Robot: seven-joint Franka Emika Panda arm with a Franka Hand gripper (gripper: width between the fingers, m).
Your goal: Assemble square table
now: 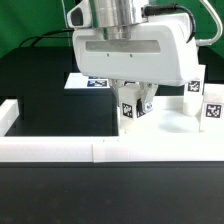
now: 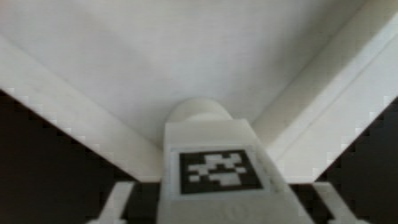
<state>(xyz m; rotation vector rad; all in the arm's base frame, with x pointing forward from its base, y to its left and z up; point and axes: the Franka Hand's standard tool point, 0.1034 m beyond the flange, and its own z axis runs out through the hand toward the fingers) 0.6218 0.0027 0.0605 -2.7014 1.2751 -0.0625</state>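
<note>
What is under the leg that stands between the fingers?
The leg stands between the fingers on the square tabletop. In the wrist view, white tabletop surface shows beyond the leg. Its base is covered, so the contact cannot be seen.

The gripper's fingertips (image 2: 118,205) are in view on either side of the leg. The arm hides much of the marker board (image 1: 84,80).

Even, bright light; both pictures soft and low in detail
White parts nearly wash out against the white tabletop (image 1: 60,100) in the exterior view; the wrist view is blurred, only the tagged leg (image 2: 214,150) fairly sharp, shadow dark beside it
</note>
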